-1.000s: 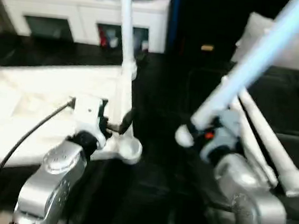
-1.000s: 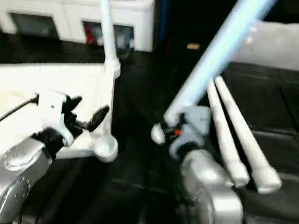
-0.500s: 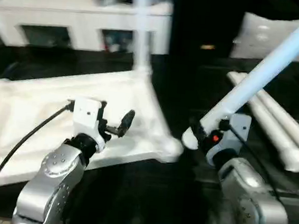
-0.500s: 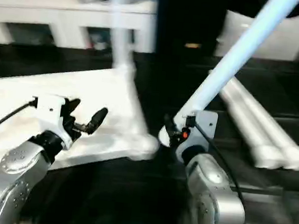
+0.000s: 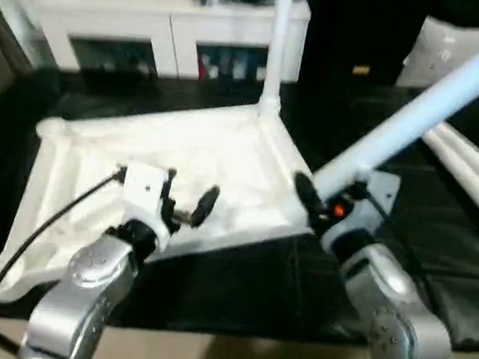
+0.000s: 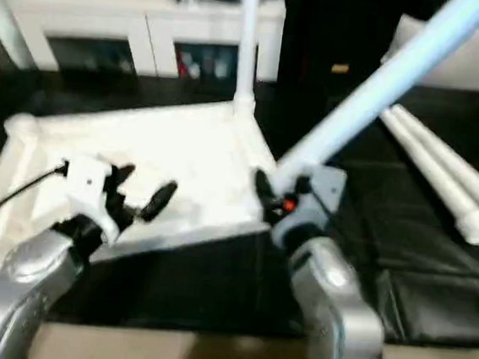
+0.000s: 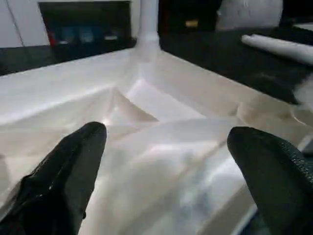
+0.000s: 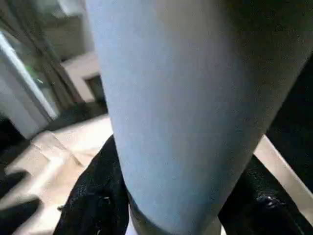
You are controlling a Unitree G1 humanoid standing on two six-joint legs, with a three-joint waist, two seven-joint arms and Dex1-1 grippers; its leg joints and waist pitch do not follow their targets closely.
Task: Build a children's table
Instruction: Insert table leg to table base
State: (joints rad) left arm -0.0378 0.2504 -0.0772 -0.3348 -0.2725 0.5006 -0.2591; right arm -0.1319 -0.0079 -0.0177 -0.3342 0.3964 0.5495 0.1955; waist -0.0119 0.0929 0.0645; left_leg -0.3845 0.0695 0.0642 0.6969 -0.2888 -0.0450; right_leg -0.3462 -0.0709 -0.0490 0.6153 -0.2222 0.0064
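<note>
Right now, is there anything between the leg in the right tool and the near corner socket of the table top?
Nothing visible. The right tool holds the leg tilted, its lower end beside the table top's near corner; the socket itself cannot be seen clearly.

text: I read none | labels: I find none legible | brands, numbers, signs: nothing I can make out on any surface
</note>
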